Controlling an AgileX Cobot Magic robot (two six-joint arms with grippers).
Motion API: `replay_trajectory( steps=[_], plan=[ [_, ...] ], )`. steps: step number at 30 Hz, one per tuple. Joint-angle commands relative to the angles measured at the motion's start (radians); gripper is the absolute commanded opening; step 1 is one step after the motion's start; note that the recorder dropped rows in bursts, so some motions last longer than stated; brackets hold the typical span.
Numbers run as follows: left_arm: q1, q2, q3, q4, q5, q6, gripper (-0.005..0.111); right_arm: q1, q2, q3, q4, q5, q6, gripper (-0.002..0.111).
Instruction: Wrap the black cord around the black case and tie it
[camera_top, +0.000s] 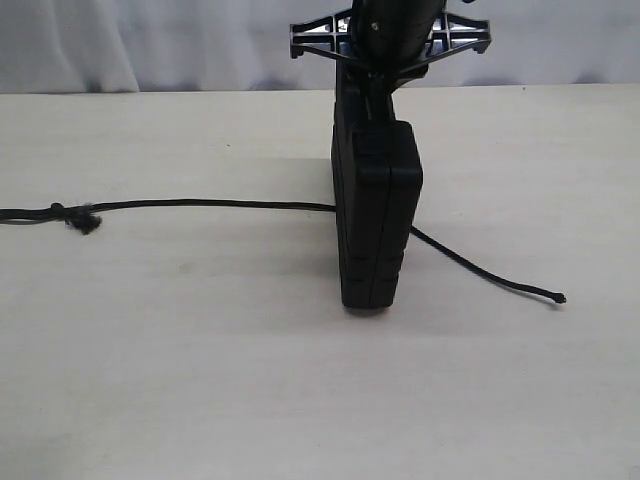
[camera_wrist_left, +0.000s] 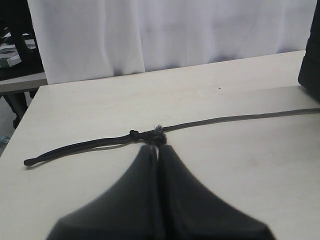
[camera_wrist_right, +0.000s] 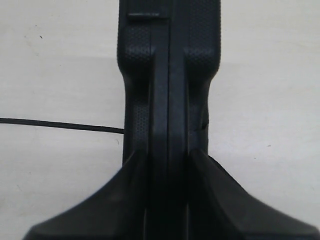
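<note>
The black case (camera_top: 378, 225) stands on edge at the table's middle. My right gripper (camera_top: 372, 95) reaches down from behind and is shut on its far upper end; in the right wrist view the right gripper (camera_wrist_right: 167, 155) has both fingers close together, well inside the sides of the black case (camera_wrist_right: 169, 75). The black cord (camera_top: 210, 204) lies flat, passes the case's base and ends in a knotted tip (camera_top: 558, 297) on the right. Its frayed knot (camera_top: 82, 219) lies far left. My left gripper (camera_wrist_left: 157, 148) is shut, nothing showing between its fingers, just short of the frayed knot (camera_wrist_left: 156, 133). The left gripper is outside the exterior view.
A white curtain (camera_wrist_left: 165, 35) hangs behind the pale table (camera_top: 200, 380). The table's left edge (camera_wrist_left: 22, 127) shows in the left wrist view, with dark furniture (camera_wrist_left: 12, 75) beyond it. The cord's short end (camera_wrist_left: 65, 150) trails toward that edge.
</note>
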Motion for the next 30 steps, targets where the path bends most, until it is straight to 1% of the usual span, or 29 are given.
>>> replay_trajectory(
  steps=[1,8,11,14,16,17,18,20,22,24,26,28,30],
  plan=[
    [0.004,-0.003,0.003,-0.001,-0.008,0.0,0.0,-0.002,-0.01,-0.008,-0.015,-0.007,-0.003,0.004],
    [0.004,-0.003,0.003,0.032,-0.008,0.004,0.0,-0.002,-0.01,-0.008,-0.015,-0.007,-0.003,0.004],
    [0.004,-0.003,0.003,0.072,-0.008,0.008,0.0,-0.002,-0.01,-0.008,-0.015,-0.007,-0.003,0.004],
    [0.004,-0.003,0.003,0.072,-0.008,0.008,0.0,-0.002,-0.01,-0.008,-0.015,-0.007,-0.003,0.004],
    [0.004,-0.003,0.003,0.135,-0.047,0.034,0.0,-0.002,-0.01,-0.008,-0.015,-0.007,-0.003,0.004],
    [0.004,-0.003,0.003,0.133,-0.104,0.03,0.0,-0.002,-0.01,-0.008,-0.015,-0.007,-0.003,0.004],
    [0.004,-0.003,0.003,0.1,-0.17,0.018,0.0,-0.002,-0.01,-0.008,-0.015,-0.007,-0.003,0.004],
    [0.004,-0.003,0.003,-0.059,-0.346,-0.035,0.0,-0.002,-0.01,-0.008,-0.015,-0.007,-0.003,0.004],
    [0.004,-0.003,0.003,-0.144,-0.529,-0.043,0.0,-0.002,-0.01,-0.008,-0.015,-0.007,-0.003,0.004],
    [0.004,-0.003,0.003,-0.164,-0.738,-0.059,0.0,-0.002,-0.01,-0.008,-0.015,-0.007,-0.003,0.004],
    [0.004,-0.003,0.003,-0.157,-0.875,-0.122,0.0,-0.002,-0.01,-0.008,-0.015,-0.007,-0.003,0.004],
    [0.004,-0.003,0.003,-0.157,-0.934,-0.211,0.0,-0.002,-0.01,-0.008,-0.015,-0.007,-0.003,0.004],
    [0.004,-0.003,0.003,-0.157,-0.934,-0.302,0.0,-0.002,-0.01,-0.008,-0.015,-0.007,-0.003,0.004]
  ],
)
